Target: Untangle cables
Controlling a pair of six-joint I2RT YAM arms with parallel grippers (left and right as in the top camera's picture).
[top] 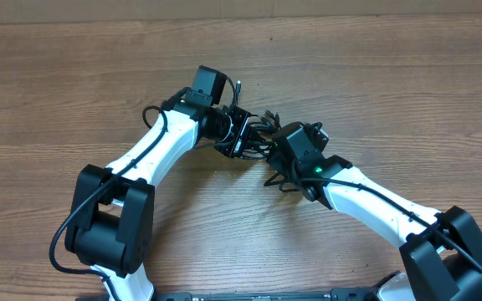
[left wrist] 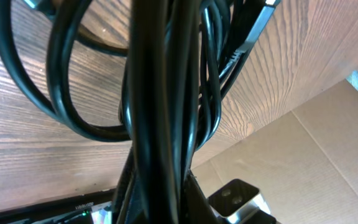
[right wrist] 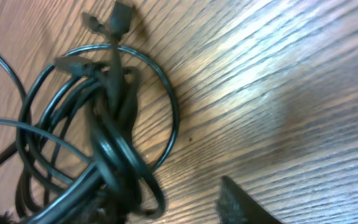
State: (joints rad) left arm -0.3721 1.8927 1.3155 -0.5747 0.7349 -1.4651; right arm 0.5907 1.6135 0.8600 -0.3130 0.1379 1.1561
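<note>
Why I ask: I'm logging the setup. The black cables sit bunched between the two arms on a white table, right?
No: the table is brown wood, not white, as the overhead view shows. The rest, about the cables, holds.

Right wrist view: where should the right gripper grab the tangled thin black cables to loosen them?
Probably the wide outer loop of the thin black cables, approached across the wooden table on its right: it lies single and clear there, while the middle is tightly bunched.

A wood-grain table [top: 74, 92] spreads across the whole view, and plain beige tiled floor lies beyond its edge, a seam crossing it
</note>
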